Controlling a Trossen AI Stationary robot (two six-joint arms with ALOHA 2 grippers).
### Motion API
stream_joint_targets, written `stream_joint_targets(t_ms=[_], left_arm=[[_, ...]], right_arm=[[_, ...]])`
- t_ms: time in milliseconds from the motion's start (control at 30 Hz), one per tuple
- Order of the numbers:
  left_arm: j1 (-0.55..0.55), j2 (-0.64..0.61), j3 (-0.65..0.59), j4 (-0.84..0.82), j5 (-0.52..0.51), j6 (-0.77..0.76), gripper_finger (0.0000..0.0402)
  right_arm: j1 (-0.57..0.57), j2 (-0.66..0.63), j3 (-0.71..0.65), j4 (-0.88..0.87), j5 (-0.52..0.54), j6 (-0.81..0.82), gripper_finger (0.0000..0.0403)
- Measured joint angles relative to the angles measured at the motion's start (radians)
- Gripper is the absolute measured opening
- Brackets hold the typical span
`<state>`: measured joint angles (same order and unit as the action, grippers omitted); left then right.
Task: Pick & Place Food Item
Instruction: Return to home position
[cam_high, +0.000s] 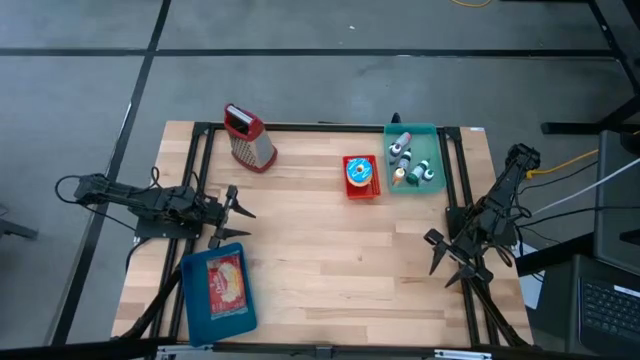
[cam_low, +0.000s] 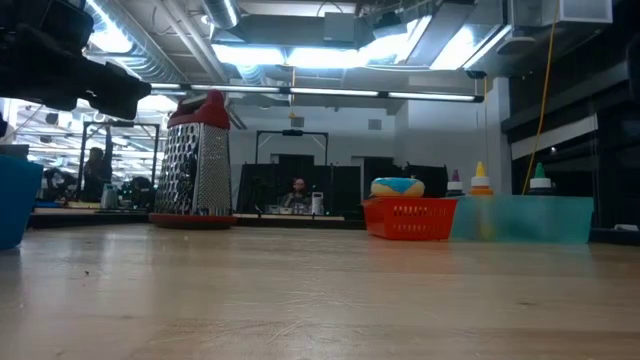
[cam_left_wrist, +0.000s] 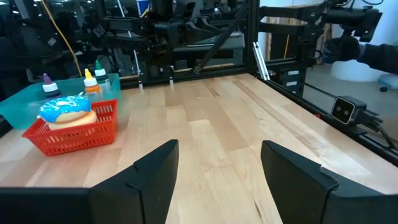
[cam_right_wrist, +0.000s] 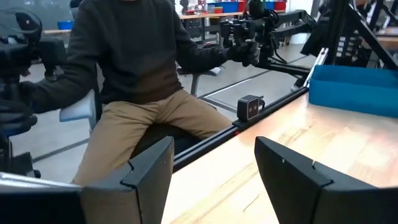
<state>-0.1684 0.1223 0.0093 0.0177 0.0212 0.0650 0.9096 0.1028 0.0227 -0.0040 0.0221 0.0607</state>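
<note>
A blue-frosted donut (cam_high: 360, 172) lies in a small red basket (cam_high: 361, 188) at the table's far right; the left wrist view also shows the donut (cam_left_wrist: 64, 109) in that basket. My left gripper (cam_high: 240, 213) stands open at the table's left side, pointing level across the table toward the right side, with nothing between its fingers (cam_left_wrist: 155, 168). My right gripper (cam_high: 437, 262) stands open by the table's right edge, also holding nothing (cam_right_wrist: 214, 152), and points toward the near edge.
A teal bin (cam_high: 412, 158) of small bottles stands right of the basket. A red-topped metal grater (cam_high: 248, 138) stands upright at the far left. A blue tray (cam_high: 218, 290) with a red packet lies near left. A person (cam_right_wrist: 137, 81) sits beyond the near edge.
</note>
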Motion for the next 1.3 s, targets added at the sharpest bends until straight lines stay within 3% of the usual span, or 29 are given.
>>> stream_joint_targets(t_ms=[267, 1300], left_arm=[[0.0, 0.0, 0.0, 0.0, 0.0, 0.0, 0.0222], [0.0, 0.0, 0.0, 0.0, -0.002, 0.0, 0.0222]], right_arm=[[0.0, 0.0, 0.0, 0.0, -0.011, -0.076, 0.0227], [0.0, 0.0, 0.0, 0.0, -0.012, -0.069, 0.0227]])
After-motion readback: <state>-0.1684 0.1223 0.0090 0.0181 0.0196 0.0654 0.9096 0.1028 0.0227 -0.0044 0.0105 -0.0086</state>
